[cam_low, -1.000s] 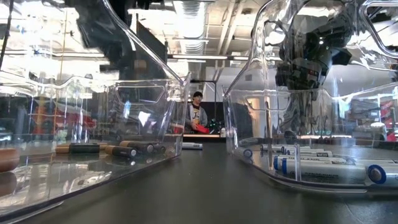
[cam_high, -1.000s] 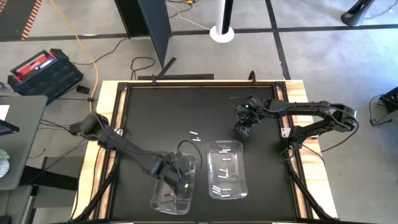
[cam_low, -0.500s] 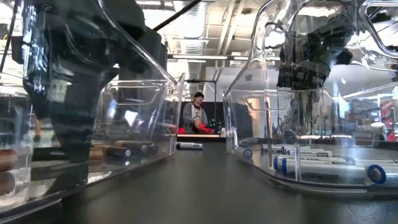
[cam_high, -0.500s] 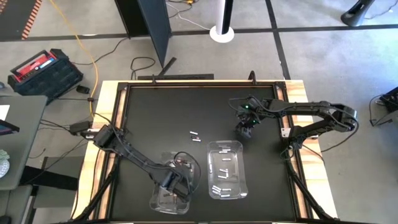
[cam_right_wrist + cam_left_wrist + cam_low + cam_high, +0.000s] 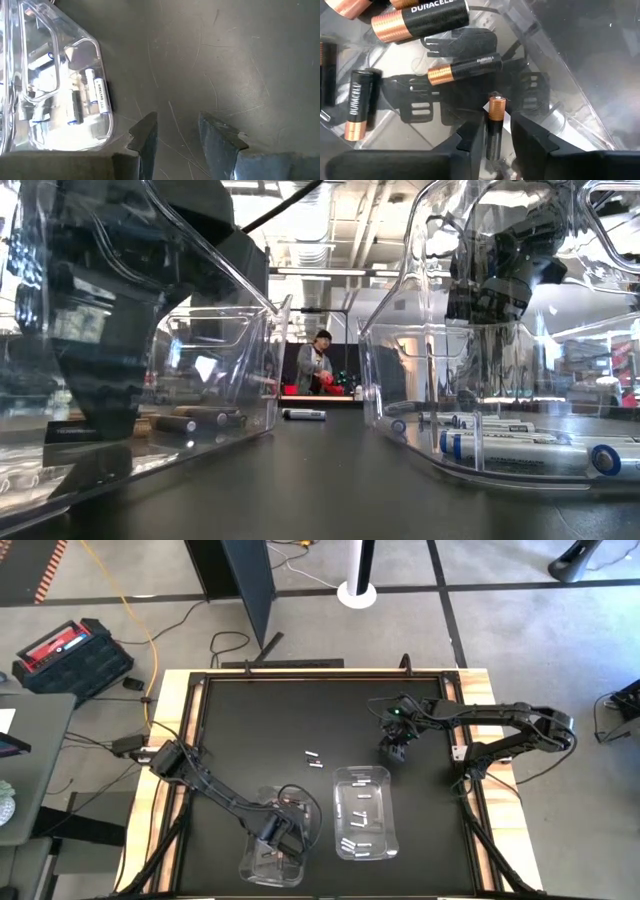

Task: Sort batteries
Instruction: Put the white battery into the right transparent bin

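Left gripper point(image 5: 495, 142) is down inside the left bin point(image 5: 255, 865), its fingers closed narrow on a slim copper-topped battery point(image 5: 495, 125) standing on end between them; other copper-and-black batteries point(image 5: 420, 21) lie loose on the bin floor close by. Right gripper point(image 5: 175, 135) hangs over bare mat point(image 5: 260, 730) just beyond the far corner of the right bin point(image 5: 385, 780), fingers parted and holding nothing. White batteries point(image 5: 360, 844) lie in the right bin, and two loose ones point(image 5: 314, 759) rest on the mat beyond the bins.
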Robot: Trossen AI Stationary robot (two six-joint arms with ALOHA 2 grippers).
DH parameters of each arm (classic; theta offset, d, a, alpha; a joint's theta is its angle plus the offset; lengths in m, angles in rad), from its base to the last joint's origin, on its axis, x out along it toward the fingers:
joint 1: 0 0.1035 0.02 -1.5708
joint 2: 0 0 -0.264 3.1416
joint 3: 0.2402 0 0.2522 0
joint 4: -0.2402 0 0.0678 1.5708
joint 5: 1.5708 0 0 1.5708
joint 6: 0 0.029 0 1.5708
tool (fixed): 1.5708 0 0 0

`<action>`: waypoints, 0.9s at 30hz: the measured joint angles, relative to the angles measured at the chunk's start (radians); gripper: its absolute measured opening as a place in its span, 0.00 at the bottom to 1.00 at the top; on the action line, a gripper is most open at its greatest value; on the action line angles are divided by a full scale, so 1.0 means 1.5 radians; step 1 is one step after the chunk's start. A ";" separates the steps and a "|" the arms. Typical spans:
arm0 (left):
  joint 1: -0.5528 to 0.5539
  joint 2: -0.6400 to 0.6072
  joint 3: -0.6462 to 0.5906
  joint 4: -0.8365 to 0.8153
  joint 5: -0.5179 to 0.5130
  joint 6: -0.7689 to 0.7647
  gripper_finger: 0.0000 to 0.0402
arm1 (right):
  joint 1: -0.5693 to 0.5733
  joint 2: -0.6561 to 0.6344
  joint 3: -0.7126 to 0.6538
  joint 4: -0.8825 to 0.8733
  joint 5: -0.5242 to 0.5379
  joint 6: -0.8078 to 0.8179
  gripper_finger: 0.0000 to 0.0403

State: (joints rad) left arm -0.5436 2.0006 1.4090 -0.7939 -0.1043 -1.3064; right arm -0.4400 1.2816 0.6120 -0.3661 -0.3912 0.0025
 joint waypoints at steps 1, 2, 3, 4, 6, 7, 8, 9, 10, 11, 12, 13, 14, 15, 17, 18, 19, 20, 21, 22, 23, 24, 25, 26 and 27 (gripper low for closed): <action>0.001 0.000 0.000 0.000 0.000 0.000 0.24 | 0.000 0.000 0.000 0.000 0.000 -0.002 0.40; 0.001 -0.001 0.000 0.000 0.000 0.000 0.25 | 0.000 0.000 0.000 0.000 0.000 -0.003 0.40; 0.001 -0.003 -0.001 -0.001 0.000 0.000 0.26 | 0.000 0.000 0.000 0.000 0.000 -0.003 0.40; 0.003 -0.003 0.000 -0.002 0.000 0.000 0.27 | 0.000 0.000 0.000 0.000 0.000 -0.004 0.40; 0.006 -0.003 0.006 -0.003 0.006 0.004 0.29 | 0.000 0.000 0.000 0.000 0.000 -0.006 0.40; 0.008 -0.003 0.011 -0.004 0.012 0.010 0.29 | 0.000 0.000 0.000 0.000 0.000 -0.007 0.40; 0.009 -0.003 0.017 -0.005 0.015 0.014 0.29 | 0.000 0.000 0.000 0.000 0.000 -0.007 0.40; 0.012 -0.003 0.024 -0.007 0.015 0.014 0.29 | 0.000 0.000 0.000 0.000 0.000 -0.007 0.40; 0.014 -0.003 0.031 -0.010 0.015 0.016 0.28 | 0.000 0.000 0.000 0.000 0.000 -0.007 0.40; 0.016 -0.003 0.038 -0.017 0.014 0.019 0.28 | 0.000 0.000 0.000 0.000 0.000 -0.007 0.40; 0.019 -0.003 0.046 -0.027 0.015 0.026 0.28 | 0.000 0.000 0.000 0.000 0.000 -0.007 0.40; 0.021 -0.003 0.056 -0.042 0.015 0.032 0.27 | 0.000 0.000 0.000 0.000 0.000 -0.007 0.40; 0.022 -0.003 0.068 -0.060 0.014 0.038 0.27 | 0.000 0.000 0.000 0.000 0.000 -0.007 0.40; 0.025 -0.003 0.082 -0.083 0.014 0.042 0.27 | 0.001 0.000 0.000 0.000 0.000 -0.007 0.40; 0.028 -0.004 0.109 -0.139 0.014 0.045 0.27 | 0.001 0.000 0.000 0.000 0.000 -0.007 0.40; 0.030 -0.004 0.124 -0.175 0.014 0.045 0.27 | 0.001 0.000 0.000 0.000 0.000 -0.007 0.40; 0.031 -0.003 0.141 -0.213 0.009 0.046 0.27 | 0.001 0.000 0.000 0.000 0.000 -0.007 0.40; 0.032 -0.003 0.156 -0.246 0.003 0.050 0.27 | 0.001 0.000 0.000 0.000 0.000 -0.007 0.40; 0.034 -0.004 0.172 -0.276 -0.003 0.055 0.27 | 0.001 0.000 0.000 0.000 0.000 -0.007 0.40; 0.035 -0.004 0.189 -0.306 -0.008 0.063 0.27 | 0.001 0.000 0.000 0.000 0.000 -0.007 0.40; 0.036 -0.004 0.207 -0.336 -0.020 0.074 0.27 | 0.001 0.000 0.000 0.000 0.000 -0.007 0.40; 0.037 -0.004 0.223 -0.363 -0.031 0.086 0.27 | 0.001 0.000 0.000 0.000 0.000 -0.007 0.40; 0.040 -0.004 0.241 -0.388 -0.043 0.099 0.27 | 0.001 0.000 0.000 0.000 0.000 -0.007 0.40; 0.042 -0.004 0.257 -0.410 -0.058 0.112 0.27 | 0.001 0.000 0.000 0.000 0.000 -0.007 0.40; 0.046 -0.004 0.273 -0.430 -0.076 0.124 0.27 | 0.001 0.000 0.000 0.000 0.000 -0.005 0.40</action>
State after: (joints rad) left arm -0.4744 1.9949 1.8188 -1.4394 -0.2177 -1.1210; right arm -0.4383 1.2816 0.6118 -0.3656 -0.3912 -0.0051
